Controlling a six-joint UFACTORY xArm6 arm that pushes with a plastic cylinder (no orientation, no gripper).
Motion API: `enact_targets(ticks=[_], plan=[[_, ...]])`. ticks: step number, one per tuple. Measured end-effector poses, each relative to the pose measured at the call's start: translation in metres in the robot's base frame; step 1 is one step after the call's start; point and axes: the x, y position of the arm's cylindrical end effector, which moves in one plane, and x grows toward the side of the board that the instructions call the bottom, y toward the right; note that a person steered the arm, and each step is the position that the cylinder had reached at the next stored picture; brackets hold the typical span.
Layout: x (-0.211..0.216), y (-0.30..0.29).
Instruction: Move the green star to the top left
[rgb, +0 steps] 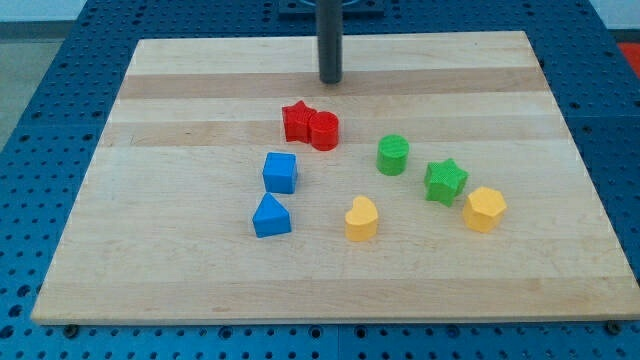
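Observation:
The green star (445, 181) lies on the wooden board (180, 110) right of centre, touching or almost touching a yellow hexagon (484, 209) at its lower right. A green cylinder (393, 154) stands just to the star's upper left. My tip (330, 80) is near the view's top, at the board's top middle, far up and left of the green star and above the red blocks.
A red star (296, 120) and a red cylinder (323, 130) touch each other below my tip. A blue cube (280, 172) and a blue triangular block (271, 216) sit left of centre. A yellow heart-like block (361, 219) lies near the bottom middle.

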Motion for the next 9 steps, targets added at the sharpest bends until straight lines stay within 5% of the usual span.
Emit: enact_targets(ticks=[2, 4, 7, 9], plan=[[0.040, 0.120], [0.159, 0.150], [0.219, 0.167], [0.208, 0.076]])
